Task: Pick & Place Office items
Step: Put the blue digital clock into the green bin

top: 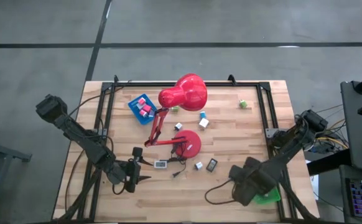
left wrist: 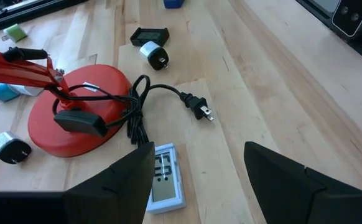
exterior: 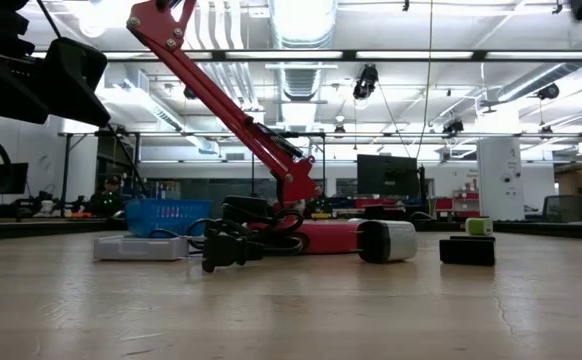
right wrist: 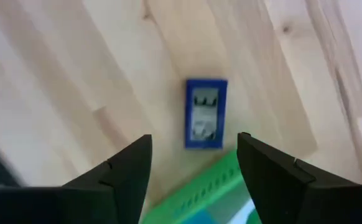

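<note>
Blue flat rectangular item [right wrist: 206, 113], still to be picked up beside the green flat tray [right wrist: 215, 183] at lower right, needs the right gripper [right wrist: 193, 171], fingers apart, lowered to grasp it; left gripper [left wrist: 196, 177] waits open.

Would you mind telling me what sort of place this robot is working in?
Most likely a large robotics lab or workshop. The low view shows an open hall with exposed ceiling ducts and monitors on benches behind the wooden table; the high view shows a bare concrete floor around it.

Small office items lie scattered on the desk: pink blocks [top: 145, 108] far left, a green block [top: 244, 104] far right, a white flat rectangle [top: 161, 164] and a dark one [top: 211, 164] nearer.
</note>
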Robot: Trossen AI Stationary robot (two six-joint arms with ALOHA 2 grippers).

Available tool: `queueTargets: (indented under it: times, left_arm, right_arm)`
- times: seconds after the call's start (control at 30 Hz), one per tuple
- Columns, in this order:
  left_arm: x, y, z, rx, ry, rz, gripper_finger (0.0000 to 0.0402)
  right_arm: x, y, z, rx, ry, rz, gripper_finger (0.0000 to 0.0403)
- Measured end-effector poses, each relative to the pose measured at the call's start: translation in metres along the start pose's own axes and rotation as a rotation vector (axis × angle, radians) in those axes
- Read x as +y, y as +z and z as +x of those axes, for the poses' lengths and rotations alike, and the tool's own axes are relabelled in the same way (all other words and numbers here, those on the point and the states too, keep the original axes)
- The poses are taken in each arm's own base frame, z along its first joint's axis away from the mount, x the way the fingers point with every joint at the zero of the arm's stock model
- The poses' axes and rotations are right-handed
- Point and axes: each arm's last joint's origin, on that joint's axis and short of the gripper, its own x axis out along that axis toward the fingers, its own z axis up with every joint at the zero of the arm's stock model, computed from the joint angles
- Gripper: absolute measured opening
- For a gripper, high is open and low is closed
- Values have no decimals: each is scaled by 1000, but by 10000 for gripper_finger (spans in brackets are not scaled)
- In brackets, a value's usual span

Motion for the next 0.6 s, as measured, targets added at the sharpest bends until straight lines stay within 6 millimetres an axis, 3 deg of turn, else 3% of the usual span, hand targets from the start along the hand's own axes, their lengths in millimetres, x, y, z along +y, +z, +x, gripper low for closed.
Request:
queueTargets:
  times: [0.3,0.6]
  left_arm:
    - [0,0,0,-3,-1,-11,250]
    - [0,0,0,-2,-3,-29,250]
  right_arm:
    - [-7,12,39,96,-88,-109,286]
    - [-13,15,52,136,-58,-125,329]
